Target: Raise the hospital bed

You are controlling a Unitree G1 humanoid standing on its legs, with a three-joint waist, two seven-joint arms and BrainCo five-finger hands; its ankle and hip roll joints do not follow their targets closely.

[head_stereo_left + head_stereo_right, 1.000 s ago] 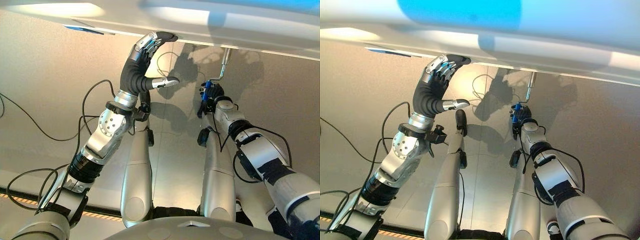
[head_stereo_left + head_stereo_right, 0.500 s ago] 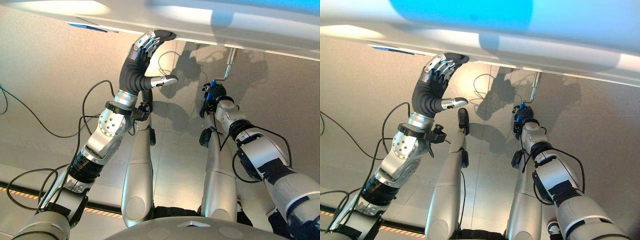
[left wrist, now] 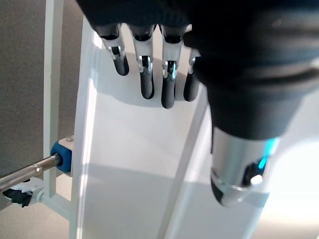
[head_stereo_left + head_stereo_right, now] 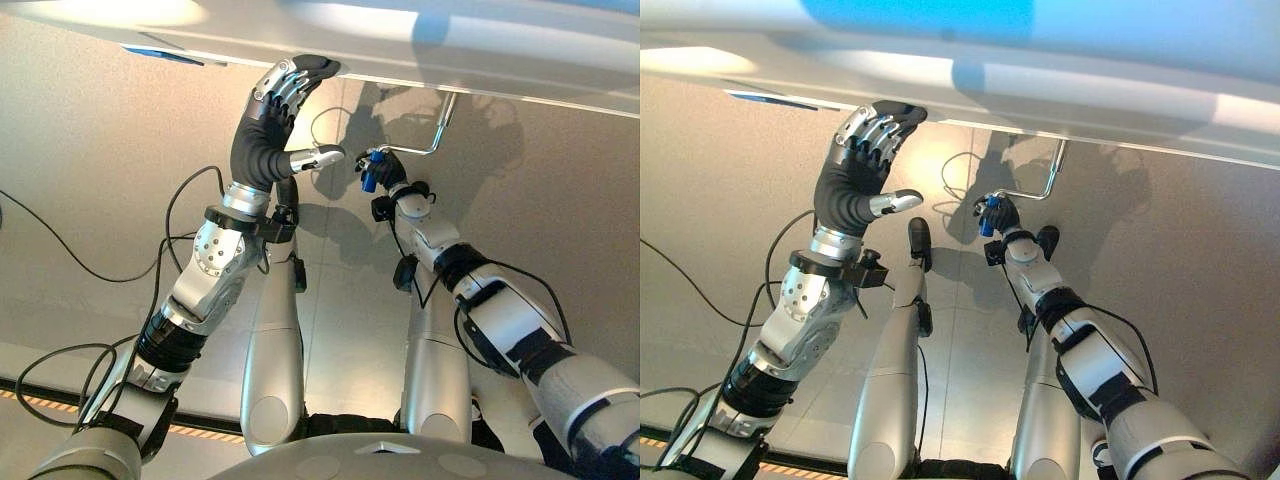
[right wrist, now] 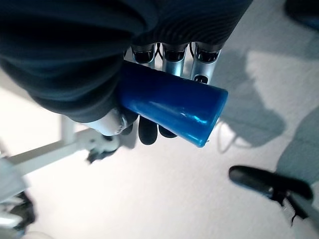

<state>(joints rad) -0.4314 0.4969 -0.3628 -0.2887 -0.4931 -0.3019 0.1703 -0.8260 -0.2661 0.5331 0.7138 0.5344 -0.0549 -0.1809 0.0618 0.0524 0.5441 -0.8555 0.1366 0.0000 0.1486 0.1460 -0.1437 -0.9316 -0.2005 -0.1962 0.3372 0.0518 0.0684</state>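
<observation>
The hospital bed's pale foot edge (image 4: 480, 60) runs across the top of the eye views. Under it hangs a bent metal crank (image 4: 437, 125) that ends in a blue handle (image 4: 369, 174). My right hand (image 4: 388, 172) is shut on that blue handle (image 5: 169, 99), with its fingers (image 5: 199, 62) curled round it, and the crank arm lies nearly level. My left hand (image 4: 262, 125) is raised to the left of it. Its bent fingers (image 3: 154, 74) have their tips at the bed's white panel (image 3: 124, 164), with the thumb (image 4: 318, 156) sticking out sideways.
A blue patch shows on the bed's white end panel. The crank's shaft (image 3: 25, 174) enters a blue collar (image 3: 64, 154) on the white bed frame. Pale floor stretches below the bed, and a white frame bar (image 5: 50, 149) crosses it near my right hand.
My right hand has swung the blue handle up and to the left, so the crank arm now lies level instead of hanging down. The left hand has stayed on the bed's edge.
</observation>
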